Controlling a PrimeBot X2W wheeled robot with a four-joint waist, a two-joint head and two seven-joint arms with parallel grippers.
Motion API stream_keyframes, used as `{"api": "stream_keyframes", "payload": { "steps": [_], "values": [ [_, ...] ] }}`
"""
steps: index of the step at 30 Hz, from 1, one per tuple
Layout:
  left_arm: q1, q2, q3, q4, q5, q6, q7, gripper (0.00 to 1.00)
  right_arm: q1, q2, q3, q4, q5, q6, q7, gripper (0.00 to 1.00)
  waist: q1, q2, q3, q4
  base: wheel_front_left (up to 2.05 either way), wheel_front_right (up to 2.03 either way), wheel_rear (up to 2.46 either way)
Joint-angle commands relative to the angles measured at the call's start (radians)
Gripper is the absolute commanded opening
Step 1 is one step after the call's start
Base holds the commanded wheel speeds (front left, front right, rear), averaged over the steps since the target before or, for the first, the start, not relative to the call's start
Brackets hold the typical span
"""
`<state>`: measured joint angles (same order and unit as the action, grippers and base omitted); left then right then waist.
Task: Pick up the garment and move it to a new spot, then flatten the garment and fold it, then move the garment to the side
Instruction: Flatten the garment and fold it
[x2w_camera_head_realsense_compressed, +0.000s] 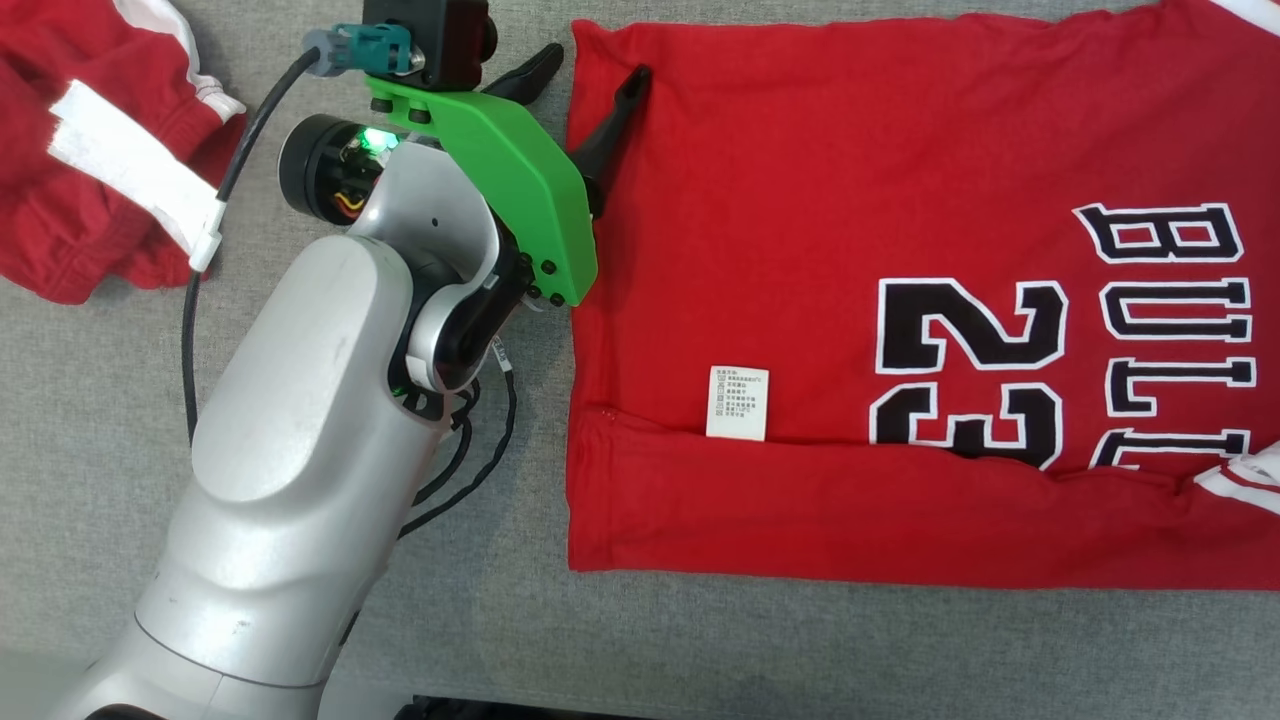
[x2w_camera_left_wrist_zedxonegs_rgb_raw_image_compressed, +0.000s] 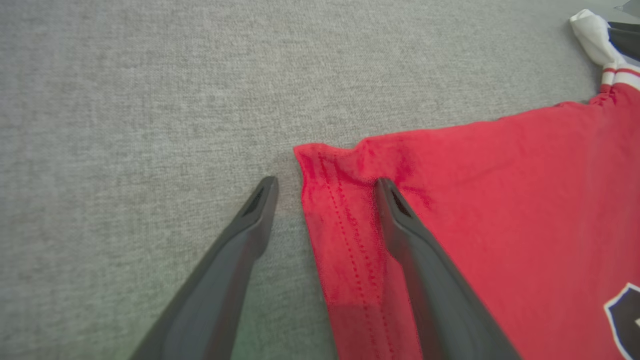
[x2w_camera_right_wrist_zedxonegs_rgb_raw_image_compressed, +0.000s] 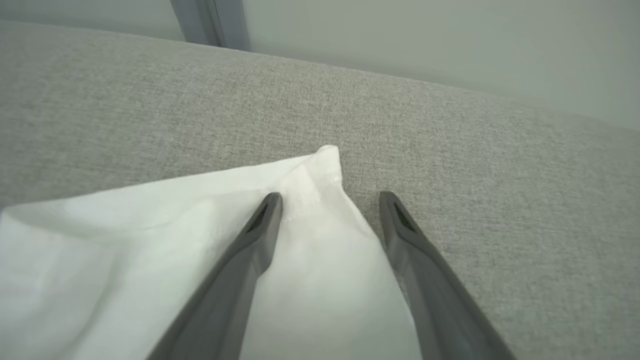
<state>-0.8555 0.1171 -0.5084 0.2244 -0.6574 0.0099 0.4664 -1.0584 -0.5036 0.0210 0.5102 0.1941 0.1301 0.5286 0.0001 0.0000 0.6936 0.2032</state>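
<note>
**Grey cloth counter, pale wall behind**

A counter (x2w_camera_head_realsense_compressed: 700, 640) covered in grey woven cloth spreads across the head view, evenly lit, with only soft shadows. In the right wrist view its far edge meets a plain, pale grey-green wall (x2w_camera_right_wrist_zedxonegs_rgb_raw_image_compressed: 450, 45). A darker blue-grey upright strip (x2w_camera_right_wrist_zedxonegs_rgb_raw_image_compressed: 210, 22) rises there at top left.

My garment (x2w_camera_head_realsense_compressed: 800, 200) is red and white, with a black "23" and lettering outlined in white, and a white care label (x2w_camera_head_realsense_compressed: 738, 403) on it. Under the garment the fabric surface (x2w_camera_head_realsense_compressed: 600, 640) is mottled grey. Beside the garment, my left gripper (x2w_camera_left_wrist_zedxonegs_rgb_raw_image_compressed: 325, 187) has dark grey fingers (x2w_camera_left_wrist_zedxonegs_rgb_raw_image_compressed: 235, 250) and a bright green bracket (x2w_camera_head_realsense_compressed: 520, 180). Left of the garment, a second cloth (x2w_camera_head_realsense_compressed: 90, 230) is red with white bands.
</note>
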Motion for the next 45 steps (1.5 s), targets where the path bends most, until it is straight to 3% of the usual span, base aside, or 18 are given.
{"api": "stream_keyframes", "payload": {
  "steps": [1,10,16,21,26,32,34,35,36,37,41,45],
  "values": [
    [0.006,-0.012,-0.014,0.021,-0.003,-0.002,0.003,0.0,0.03,0.014,0.041,0.016,0.019,0.001,-0.007,0.0,-0.0001,0.0,-0.008,-0.006,0.0,0.0,0.0],
    [0.022,0.032,0.019,-0.004,0.025,-0.003,-0.095,0.0,-0.005,-0.008,0.074,-0.073,0.138,0.0,-0.129,0.0,-0.0001,0.0,-0.036,-0.05,0.0,0.0,0.0],
    [0.144,0.081,0.047,-0.125,0.006,0.009,-0.144,0.0,0.175,-0.081,0.064,-0.229,0.261,0.0,-0.157,0.0,-0.0001,0.0,-0.104,-0.098,0.0,0.0,0.0],
    [0.297,0.112,0.064,-0.24,-0.027,0.025,-0.168,0.0,0.406,-0.101,-0.034,-0.363,0.339,0.0,-0.189,0.0,-0.0001,0.0,-0.198,-0.139,0.0,0.0,0.0],
    [0.426,0.136,0.081,-0.307,-0.039,0.056,-0.199,0.0,0.63,-0.06,-0.141,-0.497,0.374,0.0,-0.188,0.0,-0.0001,0.0,-0.272,-0.169,0.0,0.0,0.0],
    [0.55,0.15,0.079,-0.362,-0.065,0.081,-0.196,0.0,0.844,0.044,-0.208,-0.621,0.375,0.0,-0.162,0.0,-0.0001,0.0,-0.317,-0.204,0.0,0.0,0.0],
    [0.587,0.158,0.081,-0.365,-0.062,0.091,-0.207,0.38,0.892,0.084,-0.217,-0.627,0.364,0.0,-0.155,0.0,-0.0001,0.0,-0.326,-0.212,0.0,0.0,0.0],
    [0.608,0.168,0.08,-0.357,-0.053,0.099,-0.207,1.0,0.914,0.104,-0.218,-0.638,0.35,0.0,-0.151,0.0,-0.0001,0.0,-0.33,-0.215,0.0,0.0,0.0],
    [0.624,0.179,0.073,-0.348,-0.042,0.103,-0.201,1.0,0.931,0.115,-0.215,-0.643,0.34,0.0,-0.145,0.59,-0.0001,0.0,-0.333,-0.217,0.0,0.0,0.0],
    [0.638,0.186,0.07,-0.342,-0.032,0.108,-0.208,1.0,0.946,0.133,-0.225,-0.647,0.327,0.0,-0.141,1.0,-0.0001,0.0,-0.336,-0.218,0.0,0.0,0.0],
    [0.697,0.196,0.085,-0.32,0.03,0.149,-0.296,1.0,0.984,0.168,-0.252,-0.655,0.306,0.0,-0.094,1.0,-0.0001,0.0,-0.351,-0.222,0.0,0.0,0.0],
    [0.752,0.158,0.115,-0.303,0.099,0.199,-0.5,1.0,0.961,0.197,-0.306,-0.64,0.28,0.0,-0.071,1.0,-0.0001,0.0,-0.357,-0.216,0.0,0.0,0.0]
  ]
}}
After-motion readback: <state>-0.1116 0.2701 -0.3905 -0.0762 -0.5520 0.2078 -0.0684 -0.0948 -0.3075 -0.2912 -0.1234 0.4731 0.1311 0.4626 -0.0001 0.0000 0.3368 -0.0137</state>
